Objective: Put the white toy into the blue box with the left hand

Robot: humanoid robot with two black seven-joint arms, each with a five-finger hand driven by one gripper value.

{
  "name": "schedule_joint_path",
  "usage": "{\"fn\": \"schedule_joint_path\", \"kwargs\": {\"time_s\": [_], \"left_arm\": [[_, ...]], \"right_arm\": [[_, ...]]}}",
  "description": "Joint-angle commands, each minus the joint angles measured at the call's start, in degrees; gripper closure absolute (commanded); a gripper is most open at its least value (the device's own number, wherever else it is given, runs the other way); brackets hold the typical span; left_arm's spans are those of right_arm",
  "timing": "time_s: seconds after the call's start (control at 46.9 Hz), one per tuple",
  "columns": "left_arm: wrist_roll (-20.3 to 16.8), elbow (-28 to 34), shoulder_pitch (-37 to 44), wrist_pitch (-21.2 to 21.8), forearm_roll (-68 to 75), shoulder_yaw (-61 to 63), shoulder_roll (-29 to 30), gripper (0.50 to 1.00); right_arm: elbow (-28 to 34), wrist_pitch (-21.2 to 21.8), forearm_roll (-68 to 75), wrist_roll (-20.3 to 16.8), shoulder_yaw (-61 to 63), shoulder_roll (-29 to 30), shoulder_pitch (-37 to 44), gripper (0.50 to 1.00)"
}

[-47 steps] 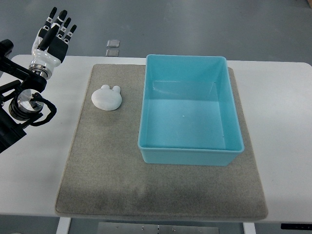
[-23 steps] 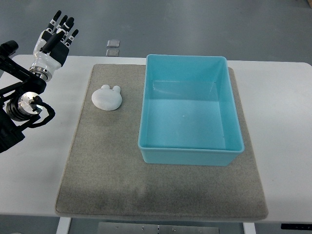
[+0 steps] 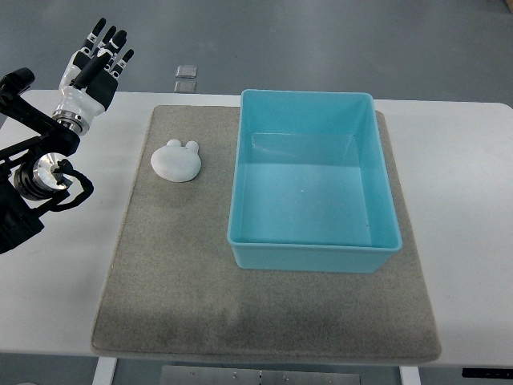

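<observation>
The white toy (image 3: 175,160) lay on the grey mat (image 3: 160,281), just beside the blue box (image 3: 313,257) at its nine o'clock. The left hand (image 3: 90,68) hovered empty, fingers (image 3: 111,42) extended and apart; the toy sat toward its four o'clock.

Toy (image 3: 175,160) is showing plain white, box (image 3: 311,180) a light turquoise-blue all over. Mat (image 3: 176,281) is reading grey-beige, felt-like, table (image 3: 457,224) white. Left hand (image 3: 94,66) is showing a white palm shell with black fingers (image 3: 103,42); floor (image 3: 321,44) is looking dull grey.
</observation>
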Motion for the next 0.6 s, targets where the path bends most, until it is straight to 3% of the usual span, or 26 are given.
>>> {"fn": "schedule_joint_path", "kwargs": {"time_s": [0.0, 0.299, 0.576], "left_arm": [[-0.1, 0.0, 0.0, -0.2, 0.0, 0.1, 0.1, 0.506], [-0.1, 0.1, -0.2, -0.2, 1.8, 0.2, 0.5, 0.506], [-0.1, 0.7, -0.3, -0.1, 23.8, -0.7, 1.1, 0.508]], "right_arm": [[0.0, 0.0, 0.0, 0.0, 0.1, 0.0, 0.0, 0.564], [0.0, 0.0, 0.0, 0.0, 0.0, 0.0, 0.1, 0.564], [0.0, 0.0, 0.0, 0.0, 0.1, 0.0, 0.0, 0.564]]}}
